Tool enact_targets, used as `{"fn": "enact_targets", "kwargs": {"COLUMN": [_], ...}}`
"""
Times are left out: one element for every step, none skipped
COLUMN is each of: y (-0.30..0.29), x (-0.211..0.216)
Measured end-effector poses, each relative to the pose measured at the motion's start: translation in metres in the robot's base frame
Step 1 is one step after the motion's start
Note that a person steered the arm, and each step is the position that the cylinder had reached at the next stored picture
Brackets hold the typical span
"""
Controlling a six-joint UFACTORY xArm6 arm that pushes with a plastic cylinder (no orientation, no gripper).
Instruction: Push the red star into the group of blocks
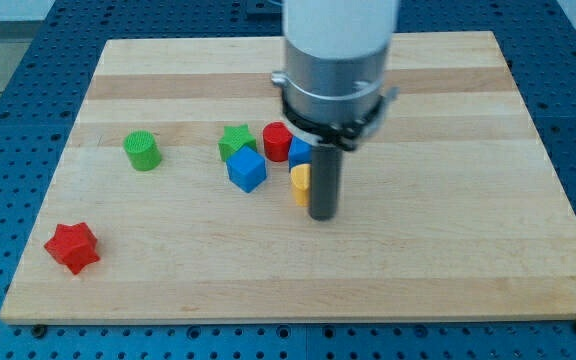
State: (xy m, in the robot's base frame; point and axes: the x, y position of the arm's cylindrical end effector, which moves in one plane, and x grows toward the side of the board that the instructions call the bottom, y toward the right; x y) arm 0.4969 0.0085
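The red star (72, 247) lies near the board's lower left corner, alone. A group of blocks sits at the board's middle: a green star (235, 141), a red cylinder (275, 141), a blue cube (247, 170), a second blue block (299, 151) partly hidden by the arm, and a yellow block (300, 184). My tip (323, 215) rests on the board just right of the yellow block, touching or almost touching it. It is far to the right of the red star.
A green cylinder (142, 151) stands alone left of the group. The wooden board (448, 250) lies on a blue perforated table (8, 90). The arm's white and grey body (333, 60) hangs over the board's upper middle.
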Motion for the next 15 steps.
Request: {"fn": "enact_targets", "kwargs": {"y": [-0.03, -0.043, -0.104, -0.192, -0.292, -0.312, -0.278, -0.24, -0.199, -0.151, -0.12, -0.119, -0.098, -0.063, -0.051], "x": [-0.036, -0.008, 0.034, 0.078, 0.098, 0.082, 0.061, 0.041, 0.025, 0.007, 0.017, 0.058, 0.05, 0.02, -0.031]}}
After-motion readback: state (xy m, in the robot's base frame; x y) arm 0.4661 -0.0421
